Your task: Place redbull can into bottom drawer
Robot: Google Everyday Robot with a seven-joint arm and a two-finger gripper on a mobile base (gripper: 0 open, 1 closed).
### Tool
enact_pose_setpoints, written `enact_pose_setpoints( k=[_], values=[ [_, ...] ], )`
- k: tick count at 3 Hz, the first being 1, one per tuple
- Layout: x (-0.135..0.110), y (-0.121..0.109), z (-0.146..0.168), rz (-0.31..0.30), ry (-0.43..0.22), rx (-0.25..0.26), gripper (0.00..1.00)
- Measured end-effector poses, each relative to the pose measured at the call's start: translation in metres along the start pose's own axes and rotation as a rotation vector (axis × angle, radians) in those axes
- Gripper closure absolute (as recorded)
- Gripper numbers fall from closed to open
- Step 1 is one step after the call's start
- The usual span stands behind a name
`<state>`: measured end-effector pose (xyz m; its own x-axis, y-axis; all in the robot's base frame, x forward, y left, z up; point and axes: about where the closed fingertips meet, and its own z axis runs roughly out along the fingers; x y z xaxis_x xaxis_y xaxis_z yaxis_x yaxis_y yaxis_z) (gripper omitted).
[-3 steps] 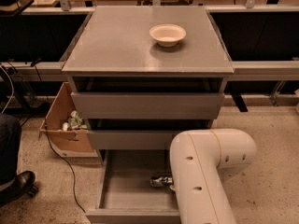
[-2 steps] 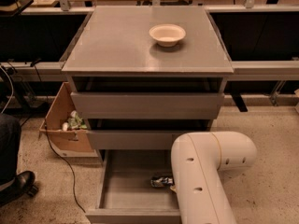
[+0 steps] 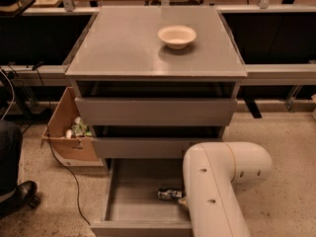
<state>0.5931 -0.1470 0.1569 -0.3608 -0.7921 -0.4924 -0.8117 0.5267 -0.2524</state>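
The grey cabinet (image 3: pixel 155 58) is shown with its bottom drawer (image 3: pixel 128 196) pulled out toward 6 o'clock. The white arm (image 3: pixel 217 186) is bent over the drawer's 3 o'clock side. The redbull can (image 3: pixel 169 194), silvery with dark marks, is laid on its side on the drawer floor, its long axis running 9 to 3 o'clock. The pincer (image 3: pixel 182 201) is largely hidden just beside the can, and its state cannot be told.

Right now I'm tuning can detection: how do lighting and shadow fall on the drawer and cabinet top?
Camera view: the bottom drawer lies in dim shade, the redbull can showing faint glints; the cabinet top is evenly lit, the white bowl casting a shadow; the gripper sits largely hidden behind the arm, beside the can.
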Motion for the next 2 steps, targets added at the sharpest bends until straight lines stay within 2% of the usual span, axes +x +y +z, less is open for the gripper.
enact_pose_setpoints(
  k=[1,2],
  values=[
    [-0.0016,0.0019,0.0014,-0.004,-0.004,-0.007,0.15],
    [-0.0043,0.0027,-0.0062,-0.013,-0.014,-0.006,0.0]
  ],
)
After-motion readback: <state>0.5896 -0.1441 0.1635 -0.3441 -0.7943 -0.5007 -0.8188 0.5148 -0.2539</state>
